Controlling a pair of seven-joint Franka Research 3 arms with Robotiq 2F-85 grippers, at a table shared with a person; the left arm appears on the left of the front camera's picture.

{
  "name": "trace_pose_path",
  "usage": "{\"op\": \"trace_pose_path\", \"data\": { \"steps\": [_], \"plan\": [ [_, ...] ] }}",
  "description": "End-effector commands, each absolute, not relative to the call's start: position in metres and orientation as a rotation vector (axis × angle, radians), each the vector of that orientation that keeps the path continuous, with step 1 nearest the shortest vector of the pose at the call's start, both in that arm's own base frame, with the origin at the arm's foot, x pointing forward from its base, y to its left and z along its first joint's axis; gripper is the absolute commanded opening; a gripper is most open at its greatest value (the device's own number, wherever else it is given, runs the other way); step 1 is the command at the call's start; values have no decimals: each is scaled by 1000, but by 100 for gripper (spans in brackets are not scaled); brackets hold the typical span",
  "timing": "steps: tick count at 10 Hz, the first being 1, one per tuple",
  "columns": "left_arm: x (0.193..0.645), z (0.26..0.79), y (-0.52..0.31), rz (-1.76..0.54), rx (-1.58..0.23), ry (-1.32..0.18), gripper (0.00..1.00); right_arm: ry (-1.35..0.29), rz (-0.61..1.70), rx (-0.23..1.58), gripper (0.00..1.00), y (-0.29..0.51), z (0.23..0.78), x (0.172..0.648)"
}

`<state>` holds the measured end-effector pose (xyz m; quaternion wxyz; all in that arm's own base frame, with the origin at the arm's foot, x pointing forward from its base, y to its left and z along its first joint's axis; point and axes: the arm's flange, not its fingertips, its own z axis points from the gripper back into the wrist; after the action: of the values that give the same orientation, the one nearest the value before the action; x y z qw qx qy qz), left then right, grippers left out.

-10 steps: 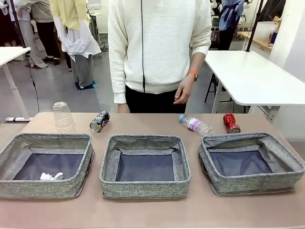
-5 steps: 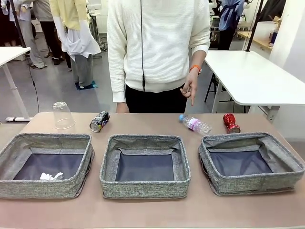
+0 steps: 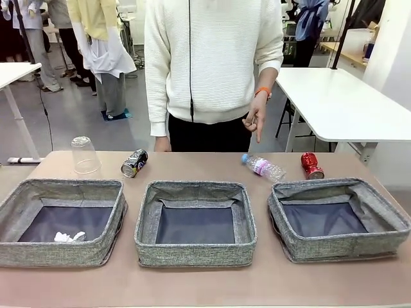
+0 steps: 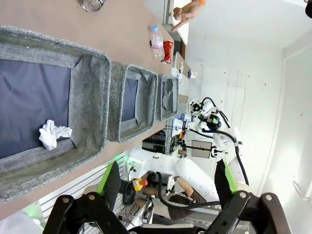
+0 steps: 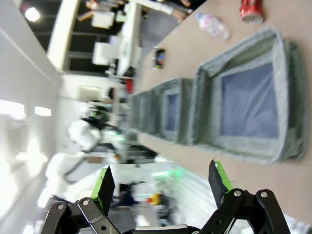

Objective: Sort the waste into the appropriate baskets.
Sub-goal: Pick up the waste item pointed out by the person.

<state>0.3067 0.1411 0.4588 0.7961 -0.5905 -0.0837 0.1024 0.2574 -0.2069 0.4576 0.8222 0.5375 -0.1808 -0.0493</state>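
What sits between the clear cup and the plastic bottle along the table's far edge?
In the front view, the black-silver can lies near the cup; from it to the bottle the tabletop is bare.

Open workroom behind a pale brown desk (image 3: pixel 192 282).
A white rectangular table (image 3: pixel 340 102) stands at the far right, another white table's corner (image 3: pixel 13 72) at the left, both on smooth grey floor (image 3: pixel 70 122); a white wall (image 3: pixel 393 45) rises at the right.

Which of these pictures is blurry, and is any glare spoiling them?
Front view: sharp, evenly lit, soft shadows inside the baskets. Left wrist view: sharp too, but rolled sideways. Right wrist view: smeared throughout, with lamps glaring white at its left edge.
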Motion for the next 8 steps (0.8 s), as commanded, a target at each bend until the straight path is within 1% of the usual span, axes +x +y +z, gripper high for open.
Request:
{"op": "trace_pose_path", "data": {
  "steps": [1,2,3,4,5,6,7,8],
  "plan": [
    [307,460,142,207,-1281,-193,100,-412,259,836,100,-130,468,331],
    [307,460,142,207,-1281,-193,100,-441,320,610,100,-83,471,377],
    [307,460,142,207,-1281,-193,100,-498,356,369,100,-50,475,407],
    [307,460,142,207,-1281,-193,100,-526,542,231,100,-16,481,440],
    [307,460,142,207,-1281,-193,100,-495,678,166,100,8,478,460],
    [307,460,142,207,-1281,-193,100,-435,773,183,100,28,469,469],
    [307,460,142,207,-1281,-193,100,-385,796,251,100,38,461,465],
    [307,460,142,207,-1281,-193,100,-407,609,375,100,53,482,455]
  ]
}}
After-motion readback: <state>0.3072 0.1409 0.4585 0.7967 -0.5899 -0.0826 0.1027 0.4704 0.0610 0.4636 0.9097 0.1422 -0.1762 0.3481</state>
